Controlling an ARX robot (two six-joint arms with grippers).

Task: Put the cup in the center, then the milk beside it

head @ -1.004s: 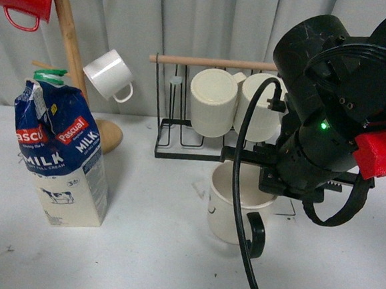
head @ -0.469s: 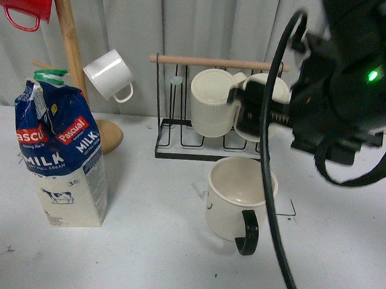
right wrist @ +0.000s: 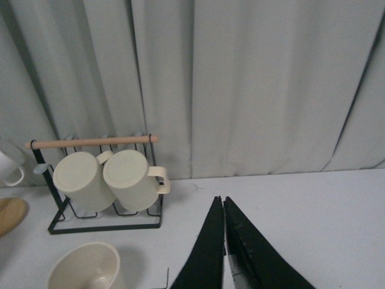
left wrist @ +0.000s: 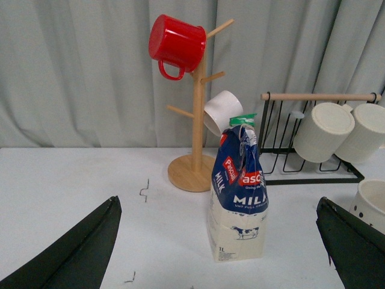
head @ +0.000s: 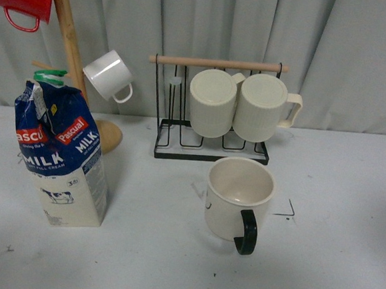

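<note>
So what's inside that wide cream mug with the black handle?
Nothing visible: the wide cream mug with the black handle shows only bare cream inner wall. Its near rim hides part of the bottom.

cup (head: 232, 198): glossy cream glaze, black handle
milk (head: 61, 161): printed paperboard, creased; plastic cap
rack (head: 186, 61): black wire, wooden rod
bench (head: 150, 262): matt white
curtain (head: 360, 64): cloth
</note>
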